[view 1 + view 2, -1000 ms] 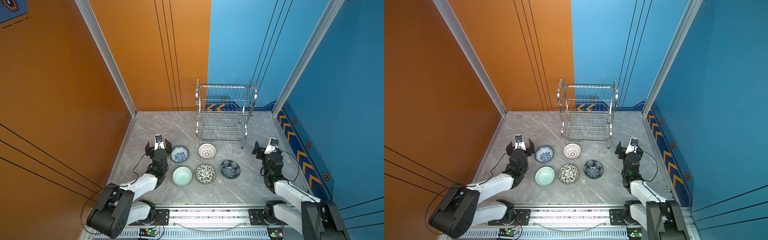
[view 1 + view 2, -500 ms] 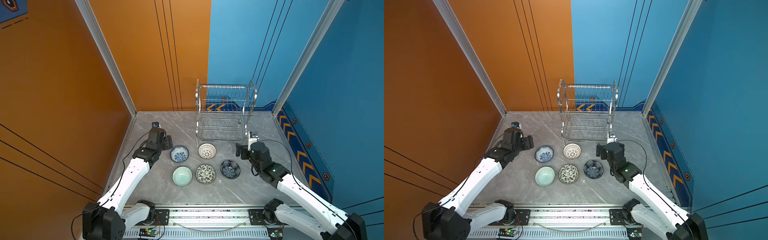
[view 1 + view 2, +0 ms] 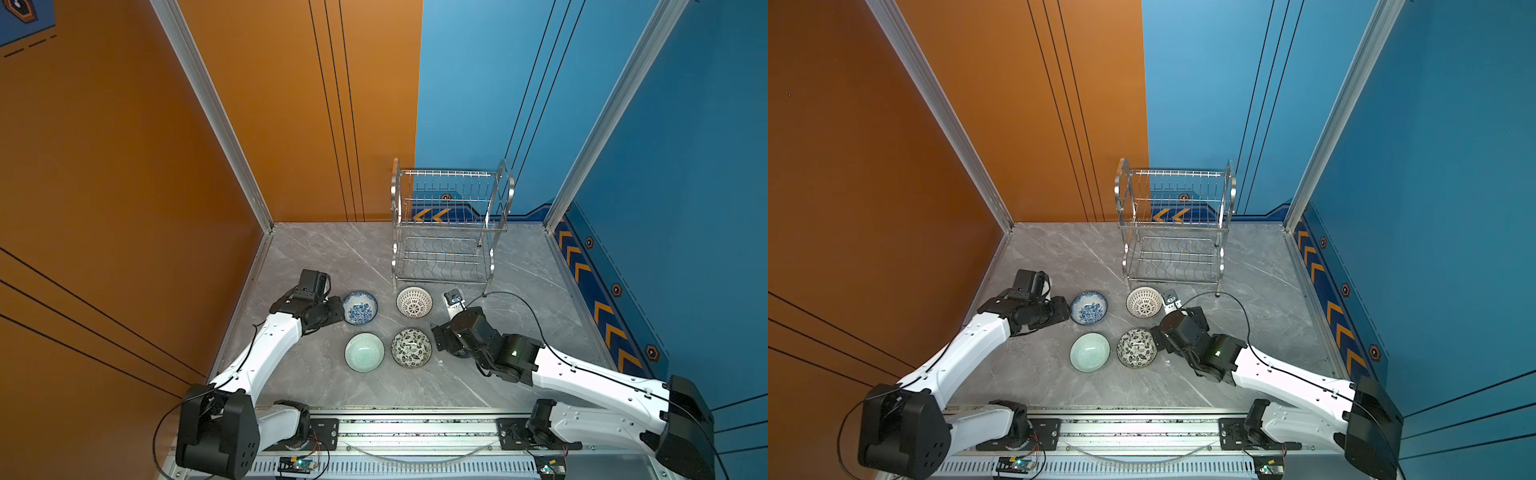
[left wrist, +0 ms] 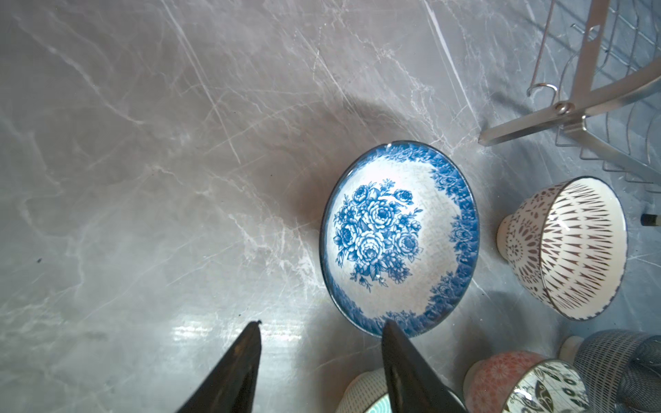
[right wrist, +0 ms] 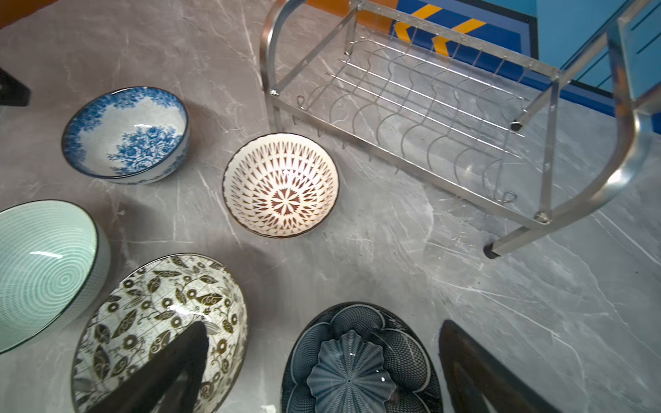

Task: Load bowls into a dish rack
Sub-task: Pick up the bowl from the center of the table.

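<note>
A grey marble floor (image 3: 332, 257) meets an orange wall (image 3: 124, 166), a blue wall (image 3: 478, 104) and aluminium posts (image 3: 212, 112).

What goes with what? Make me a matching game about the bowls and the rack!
Things:
1. blue-floral bowl
2. mint green bowl
3. navy bowl
4. dish rack

Places:
A. at the back, empty
B. under the open right end effector
C. right beside the left end effector
D. front row, on the side of the left arm

Pairs: 1-C, 2-D, 3-B, 4-A
</note>
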Motion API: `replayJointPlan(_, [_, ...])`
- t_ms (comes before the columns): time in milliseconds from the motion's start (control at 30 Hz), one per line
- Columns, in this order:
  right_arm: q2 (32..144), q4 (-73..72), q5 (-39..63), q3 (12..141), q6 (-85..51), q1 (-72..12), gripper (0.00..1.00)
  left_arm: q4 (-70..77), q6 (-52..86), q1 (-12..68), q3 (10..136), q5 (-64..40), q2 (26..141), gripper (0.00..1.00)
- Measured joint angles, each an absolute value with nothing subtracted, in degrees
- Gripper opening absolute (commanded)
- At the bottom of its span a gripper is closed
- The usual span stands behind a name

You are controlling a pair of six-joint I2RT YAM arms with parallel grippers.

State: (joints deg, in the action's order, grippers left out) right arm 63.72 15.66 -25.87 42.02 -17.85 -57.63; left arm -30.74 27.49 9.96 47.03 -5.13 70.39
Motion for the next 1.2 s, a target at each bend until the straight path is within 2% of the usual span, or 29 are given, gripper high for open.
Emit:
replayJointPlan(267, [67.1,14.6,-25.8,42.1,-17.9,-61.0,1.0,-26.8,28.6,10.0,46.9,-5.8,74.7,0.43])
replayJointPlan(1033, [68.6,14.4,-25.8,43.6,-17.9,-63.4,1.0,-20.1,29.0,10.8,46.9,-5.8,84.1,0.31])
replayJointPlan(1200, [68.9,14.3,-26.0,43.9,-17.9,-64.1,1.0,-18.5,29.3,10.8,46.8,-5.9,85.9,0.25])
